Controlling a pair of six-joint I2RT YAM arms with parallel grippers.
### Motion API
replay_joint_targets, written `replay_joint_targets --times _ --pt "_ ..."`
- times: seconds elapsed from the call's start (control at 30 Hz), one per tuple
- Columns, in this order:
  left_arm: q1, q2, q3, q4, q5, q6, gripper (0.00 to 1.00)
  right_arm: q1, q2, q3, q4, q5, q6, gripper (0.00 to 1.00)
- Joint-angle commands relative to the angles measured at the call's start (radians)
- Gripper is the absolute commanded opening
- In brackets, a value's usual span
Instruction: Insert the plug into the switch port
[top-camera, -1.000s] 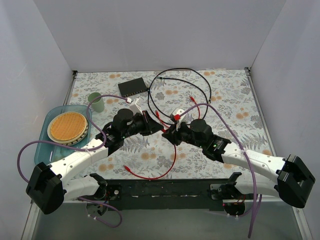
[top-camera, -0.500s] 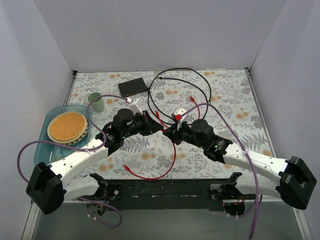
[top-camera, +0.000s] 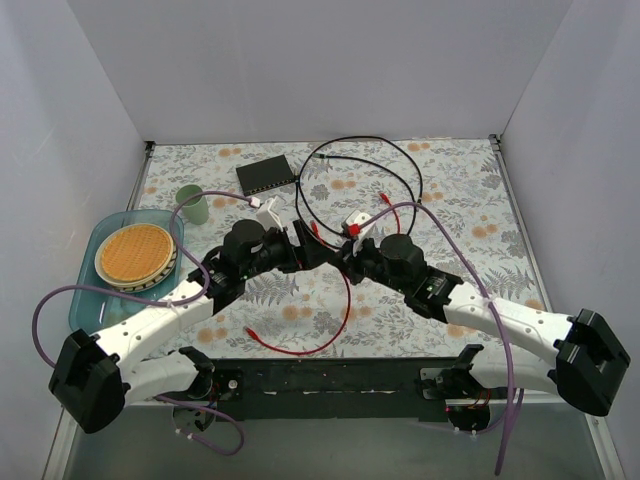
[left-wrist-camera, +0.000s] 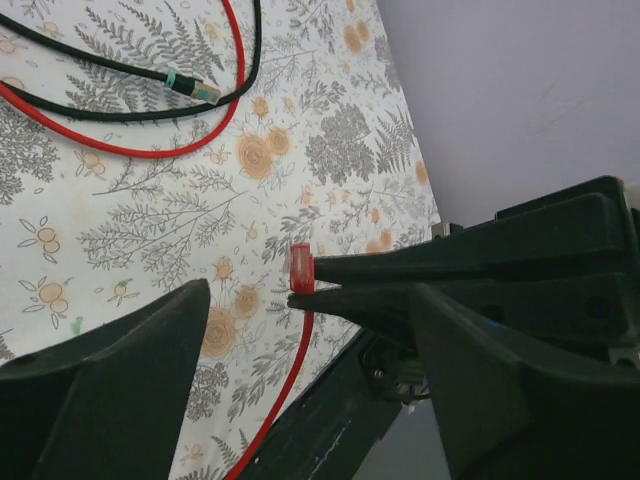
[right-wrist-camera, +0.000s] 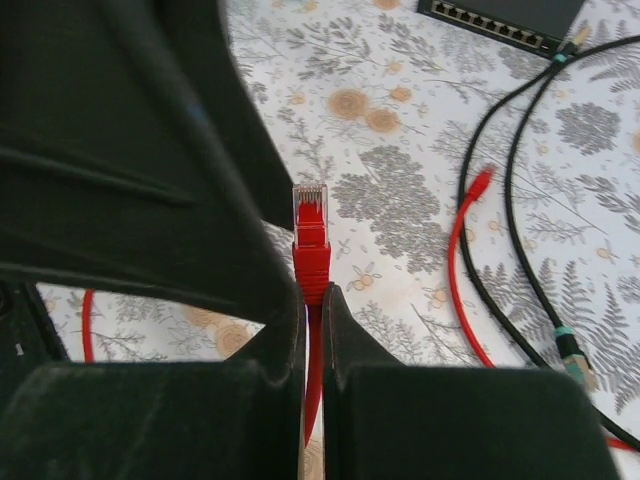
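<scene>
Right gripper (right-wrist-camera: 312, 296) is clenched on the red cable (top-camera: 346, 305), just behind the plug (right-wrist-camera: 310, 212). The plug sticks out past the fingertips, with its clear tip pointing toward the far side of the table (top-camera: 455, 205), and it is held above the table surface. Left gripper (left-wrist-camera: 310, 300) is released, with its jaws wide apart. In the left wrist view the plug sits in the gap between them and touches neither finger. The two grippers meet near the middle of the table. From the right gripper the red cable hangs down and makes a loop on the near part of the table.

The switch (top-camera: 265, 174) lies flat at the far side, to the left of the middle and well apart from both grippers. Its row of sockets faces the arms. A black cable (top-camera: 405, 165) curls beside it on the right. Further left stand a green cup (top-camera: 192, 206) and a round tan plate (top-camera: 135, 253) that lies in a blue tray (top-camera: 88, 300).
</scene>
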Motion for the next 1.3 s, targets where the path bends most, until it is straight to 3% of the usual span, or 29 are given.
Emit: replay_joint_targets --times 0.0,0.17,0.27,0.43,0.53,0.6,0.73,0.87,0.97,1.03,1.13,1.27 --pt "-0.004 -0.064 0.024 -0.069 -0.06 0.036 0.95 -0.055 -0.009 0.101 -0.034 0.117 -0.032 0.01" --pt "-0.001 -0.049 0.139 -0.308 -0.363 0.152 0.98 -0.211 -0.078 0.184 -0.146 0.13 -0.041 0.01" --pt "0.025 0.008 0.236 -0.397 -0.457 0.206 0.98 -0.308 -0.102 0.286 -0.207 0.145 -0.064 0.01" --pt "0.135 0.186 0.411 -0.404 -0.428 0.274 0.98 -0.353 -0.1 0.454 -0.239 0.191 -0.148 0.01" --pt "0.239 0.319 0.533 -0.376 -0.354 0.295 0.98 -0.357 -0.088 0.475 -0.232 0.196 -0.167 0.01" --pt "0.292 0.414 0.622 -0.379 -0.391 0.314 0.98 -0.359 -0.062 0.481 -0.239 0.188 -0.173 0.01" --pt "0.326 0.769 0.912 -0.445 -0.544 0.364 0.98 -0.363 -0.034 0.448 -0.23 0.191 -0.176 0.01" --pt "0.341 1.104 1.377 -0.547 -0.603 0.41 0.98 -0.371 -0.033 0.399 -0.218 0.176 -0.177 0.01" --pt "0.349 1.316 1.636 -0.597 -0.629 0.444 0.98 -0.377 -0.04 0.363 -0.226 0.179 -0.179 0.01" --pt "0.35 1.347 1.64 -0.504 -0.656 0.455 0.98 -0.386 -0.051 0.34 -0.227 0.171 -0.173 0.01" --pt "0.352 1.318 1.464 -0.263 -0.696 0.495 0.96 -0.396 -0.068 0.308 -0.232 0.161 -0.162 0.01" --pt "0.361 1.35 1.437 -0.164 -0.756 0.533 0.91 -0.403 -0.069 0.287 -0.243 0.136 -0.154 0.01"
